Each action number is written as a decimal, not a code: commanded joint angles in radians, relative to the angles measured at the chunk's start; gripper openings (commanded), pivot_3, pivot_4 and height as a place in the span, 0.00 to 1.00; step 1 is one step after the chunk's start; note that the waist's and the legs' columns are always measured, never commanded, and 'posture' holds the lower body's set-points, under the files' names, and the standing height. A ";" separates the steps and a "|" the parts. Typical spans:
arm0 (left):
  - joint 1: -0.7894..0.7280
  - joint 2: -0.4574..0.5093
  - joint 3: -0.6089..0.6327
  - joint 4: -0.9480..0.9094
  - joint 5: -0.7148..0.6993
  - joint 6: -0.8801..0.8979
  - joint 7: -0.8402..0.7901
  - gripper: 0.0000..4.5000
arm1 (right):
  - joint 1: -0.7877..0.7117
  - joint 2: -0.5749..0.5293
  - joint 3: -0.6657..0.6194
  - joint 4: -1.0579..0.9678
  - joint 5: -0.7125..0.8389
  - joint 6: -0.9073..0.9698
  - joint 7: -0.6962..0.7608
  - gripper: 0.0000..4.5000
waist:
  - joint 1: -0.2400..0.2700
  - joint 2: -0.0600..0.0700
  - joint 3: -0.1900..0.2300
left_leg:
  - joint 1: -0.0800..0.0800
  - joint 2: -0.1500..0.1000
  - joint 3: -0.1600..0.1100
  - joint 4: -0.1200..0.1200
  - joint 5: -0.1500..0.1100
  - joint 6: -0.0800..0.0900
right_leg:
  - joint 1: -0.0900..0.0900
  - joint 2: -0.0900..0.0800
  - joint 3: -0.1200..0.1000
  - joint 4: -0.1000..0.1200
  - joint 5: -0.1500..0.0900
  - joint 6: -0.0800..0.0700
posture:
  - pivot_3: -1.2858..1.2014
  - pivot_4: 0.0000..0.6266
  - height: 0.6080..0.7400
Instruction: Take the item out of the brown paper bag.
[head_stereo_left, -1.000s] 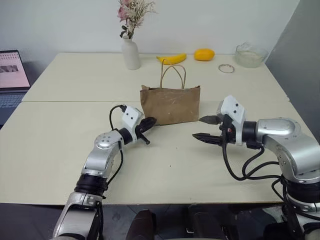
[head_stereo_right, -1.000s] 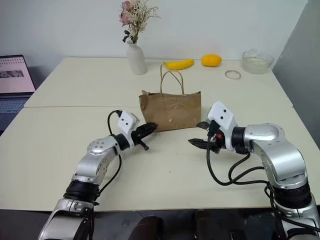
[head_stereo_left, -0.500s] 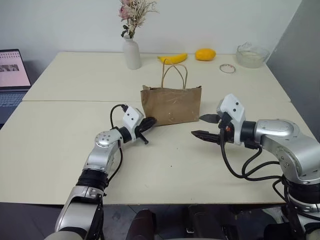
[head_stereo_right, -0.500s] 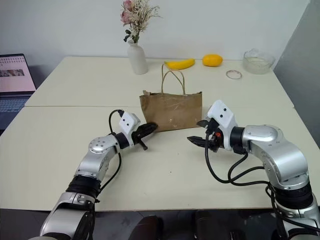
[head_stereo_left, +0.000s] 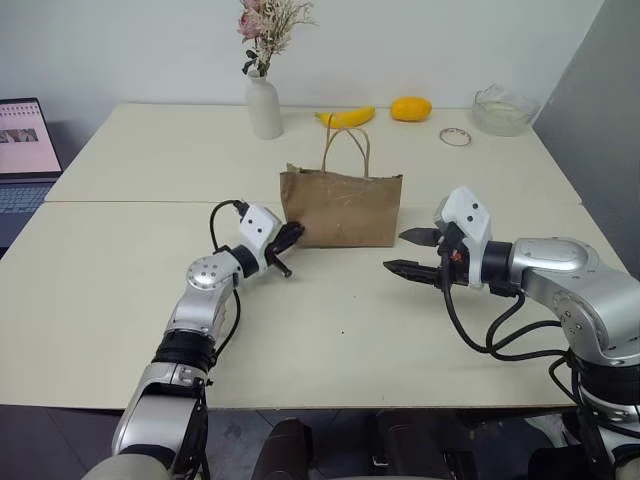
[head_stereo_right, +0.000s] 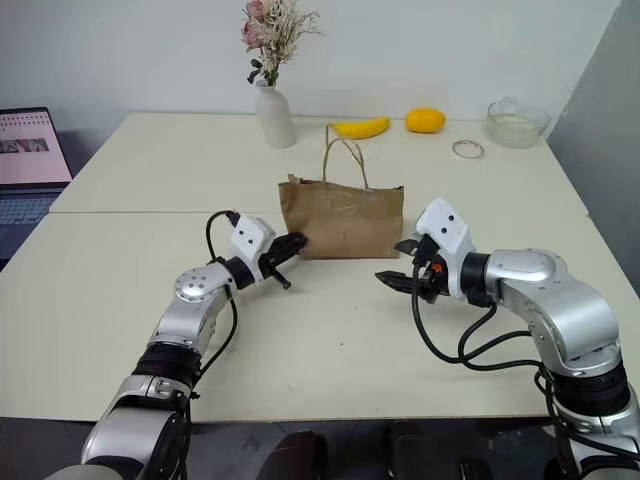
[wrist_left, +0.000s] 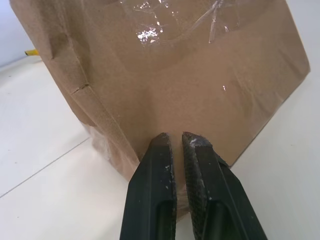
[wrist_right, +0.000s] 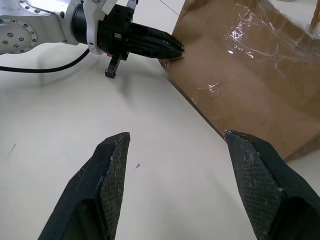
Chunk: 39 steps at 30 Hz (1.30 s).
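The brown paper bag (head_stereo_left: 345, 208) stands upright at the table's middle, its cord handles (head_stereo_left: 346, 150) looped above the mouth. The item inside it is hidden. My left gripper (head_stereo_left: 292, 234) is shut, and its tips press against the bag's lower left corner; in the left wrist view the closed fingertips (wrist_left: 162, 142) meet the brown paper (wrist_left: 200, 80). My right gripper (head_stereo_left: 395, 251) hovers open just right of the bag's lower right corner, holding nothing. In the right wrist view its fingers (wrist_right: 112, 165) stand wide apart in front of the bag (wrist_right: 250, 90) and the left gripper (wrist_right: 175, 49).
Along the table's far side stand a white vase of flowers (head_stereo_left: 264, 105), a banana (head_stereo_left: 345, 117), a yellow-orange fruit (head_stereo_left: 410, 108), a small ring (head_stereo_left: 455, 136) and a glass bowl (head_stereo_left: 502, 110). A laptop (head_stereo_left: 25, 150) sits at the far left.
My left gripper has moved forward and a little left, up against the bag's lower left corner. The right arm has stayed where it was.
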<state>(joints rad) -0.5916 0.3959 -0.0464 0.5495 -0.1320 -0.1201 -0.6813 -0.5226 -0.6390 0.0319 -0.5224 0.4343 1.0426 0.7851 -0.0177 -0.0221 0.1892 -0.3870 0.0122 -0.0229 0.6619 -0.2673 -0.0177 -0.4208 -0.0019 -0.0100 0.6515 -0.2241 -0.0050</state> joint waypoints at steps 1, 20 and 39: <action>-0.011 -0.009 0.028 -0.025 -0.011 -0.020 0.002 0.09 | -0.023 -0.016 -0.004 -0.016 0.022 -0.019 -0.004 0.70 | 0.000 0.000 0.000 | 0.000 0.000 0.000 0.000 0.000 0.000 | 0.000 0.000 0.000 0.000 0.000 0.000 | 0.52 0.24 1.00; 0.665 0.205 0.379 -1.336 -0.543 0.667 0.146 0.18 | -0.242 0.038 0.044 0.403 -0.127 -0.374 -0.057 0.70 | -0.012 0.000 0.000 | 0.004 0.001 -0.001 0.000 0.000 0.000 | 0.004 -0.002 0.001 -0.003 0.000 -0.001 | 0.52 0.24 1.00; 0.734 0.234 0.362 -1.411 -0.514 0.676 0.190 0.80 | -0.982 0.373 0.288 1.823 -0.653 -1.120 -0.055 0.01 | -0.013 0.000 0.001 | 0.001 0.002 0.001 -0.002 0.000 0.000 | 0.000 -0.001 0.004 -0.004 0.004 -0.008 | 0.52 0.24 1.00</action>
<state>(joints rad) 0.1389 0.6181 0.2973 -0.8204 -0.6521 0.5741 -0.4909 -1.4612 -0.2596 0.3127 1.3000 -0.1920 -0.0470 0.7034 -0.0311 -0.0222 0.1898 -0.3862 0.0141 -0.0224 0.6598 -0.2673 -0.0178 -0.4209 -0.0029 -0.0064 0.6480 -0.2204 -0.0131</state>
